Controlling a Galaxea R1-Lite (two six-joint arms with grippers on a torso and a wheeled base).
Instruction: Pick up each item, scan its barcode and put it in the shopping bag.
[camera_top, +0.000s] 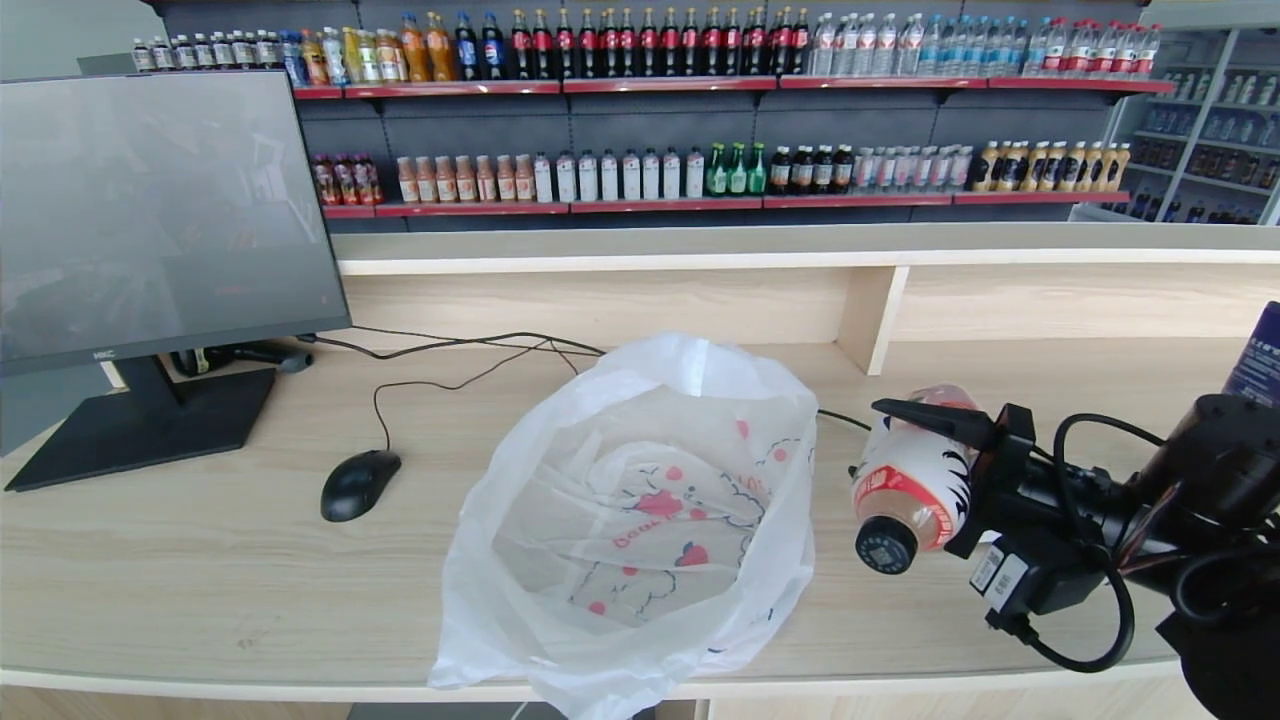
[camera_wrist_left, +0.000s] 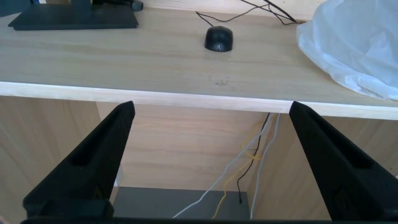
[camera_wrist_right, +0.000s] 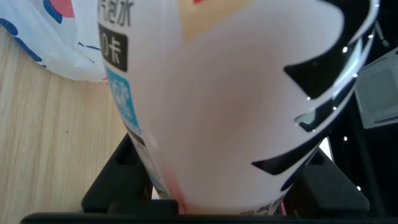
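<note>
In front of the near edge of the counter (camera_wrist_left: 155, 68), the left gripper (camera_wrist_left: 211, 107) was held level with its fingers spread wide and nothing between them, probably parked out of the way. On the counter's middle sat the shopping bag (camera_top: 480, 620), its mouth gaping upward so that things could drop in from above. Just right of it, the right gripper (camera_top: 925, 470) had its fingers clamped on the bottle (camera_top: 905, 490), held in the air on its side with the dark cap pointing near and left. That tilt would suit showing the label to a scanner or tipping the bottle into the bag. The bag's raised right wall stood between bottle and opening. Left of the bag lay a mouse (camera_top: 358, 484), its cable (camera_top: 450, 345) trailing far. A monitor (camera_top: 160, 210) filled the far left, and drink shelves (camera_top: 660, 90) lined the back.
</note>
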